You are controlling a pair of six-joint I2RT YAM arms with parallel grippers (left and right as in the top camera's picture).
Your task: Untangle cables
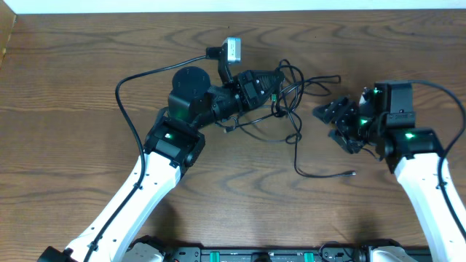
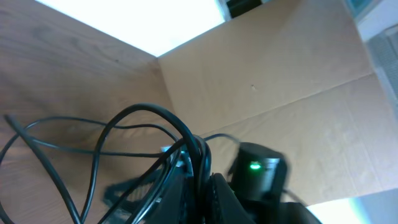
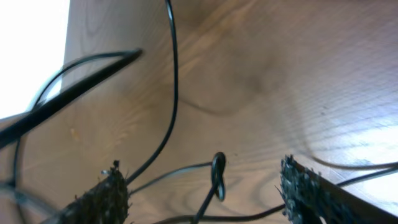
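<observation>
So here's where we're at: the black cables (image 1: 295, 91) hang in one loose knot above the wooden bench (image 1: 87, 58), a bit toward 1 o'clock from the middle in the overhead view. Our left end effector (image 1: 275, 86) is clamped fully closed on the 9 o'clock edge of that knot, with several strands bunched right at its fingertips. On the left wrist camera we see a couple of loops arching out of the jaws and sweeping off toward 9 o'clock.

One strand drops out of the knot toward 6 o'clock, then bends toward 3 o'clock and ends in a small plug (image 1: 352, 173) lying flat on the bench.

Our right end effector (image 1: 335, 125) is at 3 o'clock of the knot, near it but apart – jaws spread wide, gripping nothing. On the right wrist camera its two rough pads (image 3: 109, 196) stand well apart, and a thin strand with a little curl in it crosses the gap between them – we can't tell whether it touches either pad.
</observation>
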